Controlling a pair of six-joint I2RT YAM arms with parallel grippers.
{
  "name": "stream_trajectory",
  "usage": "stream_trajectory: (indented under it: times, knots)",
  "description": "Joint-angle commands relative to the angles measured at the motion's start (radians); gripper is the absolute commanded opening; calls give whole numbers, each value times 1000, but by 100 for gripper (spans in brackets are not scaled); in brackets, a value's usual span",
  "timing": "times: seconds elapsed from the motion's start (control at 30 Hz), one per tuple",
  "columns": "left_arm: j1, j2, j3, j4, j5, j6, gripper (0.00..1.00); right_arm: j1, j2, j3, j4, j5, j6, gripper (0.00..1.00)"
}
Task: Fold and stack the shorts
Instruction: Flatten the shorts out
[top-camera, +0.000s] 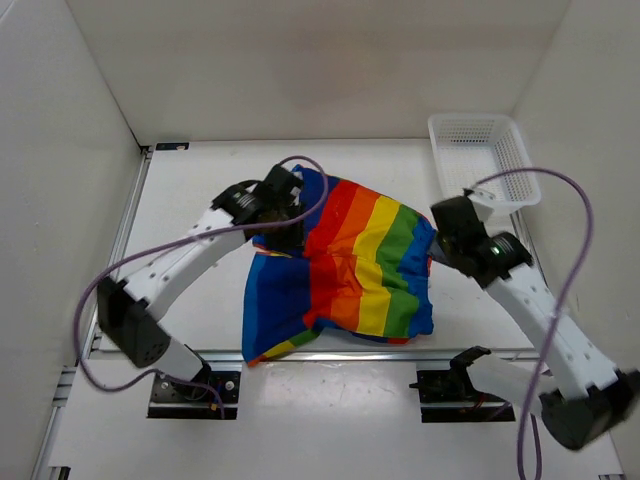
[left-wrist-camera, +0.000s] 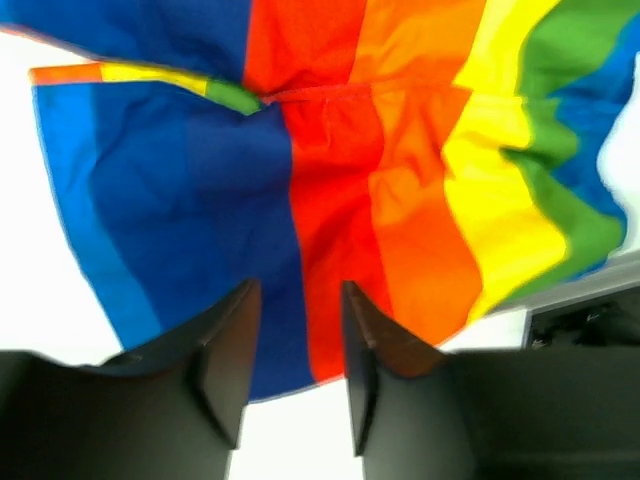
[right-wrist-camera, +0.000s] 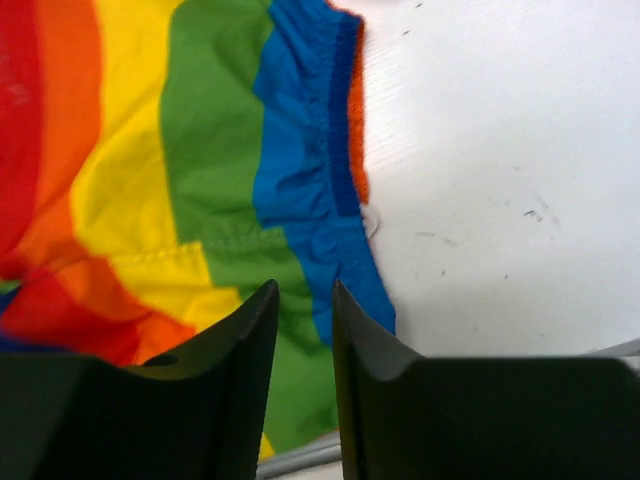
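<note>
The rainbow-striped shorts (top-camera: 360, 262) lie rumpled and spread in the middle of the table, blue side to the left and green and blue side to the right. My left gripper (top-camera: 277, 236) hovers over their far left blue edge. In the left wrist view the left gripper (left-wrist-camera: 297, 287) is open and empty, with the shorts (left-wrist-camera: 330, 180) beyond the tips. My right gripper (top-camera: 441, 240) is at their right edge. In the right wrist view the right gripper (right-wrist-camera: 304, 287) is narrowly open above the green and blue stripes (right-wrist-camera: 215, 160), near the elastic waistband, and holds nothing.
A white mesh basket (top-camera: 470, 119) stands at the far right corner, just behind the right arm. White walls close in the table on the left, back and right. The near hem of the shorts reaches the metal rail (top-camera: 500, 352) at the table's front edge.
</note>
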Motion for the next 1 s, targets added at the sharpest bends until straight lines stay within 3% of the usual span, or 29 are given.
stream_trajectory:
  times: [0.0,0.07,0.13,0.2,0.23,0.27,0.43,0.57,0.63,0.67,0.7,0.8,0.83,0.87,0.9,0.97]
  knots:
    - [6,-216,-158,-46,-50,-86,47,-8,-212,-103,-54,-134,98,30]
    - [6,-328,-271,-25,-5,-134,47,-8,-330,-225,-69,-229,179,30]
    - [6,-404,-439,-3,82,-222,66,-8,-425,-309,-84,-362,234,53]
    - [-3,-508,-582,43,150,-303,79,-8,-482,-431,-109,-427,314,63]
    - [-3,-536,-621,70,197,-326,90,-8,-533,-503,-109,-479,355,71]
    - [-17,-560,-656,70,219,-343,94,-8,-557,-504,-109,-479,356,71]
    - [-86,-565,-770,138,286,-375,98,-8,-599,-649,-5,-587,422,74]
    - [-130,-485,-782,175,263,-375,98,-8,-491,-708,105,-608,412,76]
    - [-130,-432,-794,222,263,-355,98,-8,-438,-726,150,-608,412,72]
    - [-130,-392,-809,236,263,-355,96,-8,-424,-735,188,-608,412,68]
    - [-130,-372,-810,236,248,-346,92,-8,-412,-735,201,-592,412,56]
    - [-120,-318,-793,248,201,-319,62,-17,-374,-696,212,-527,391,33]
    - [-108,-318,-784,248,188,-309,50,-17,-352,-677,212,-503,379,21]
    - [-92,-307,-773,248,179,-297,24,-17,-337,-657,212,-455,368,16]
    - [-72,-307,-761,248,179,-282,13,-17,-318,-607,212,-431,345,11]
    - [1,-284,-696,236,158,-218,10,-28,-243,-547,212,-384,311,1]
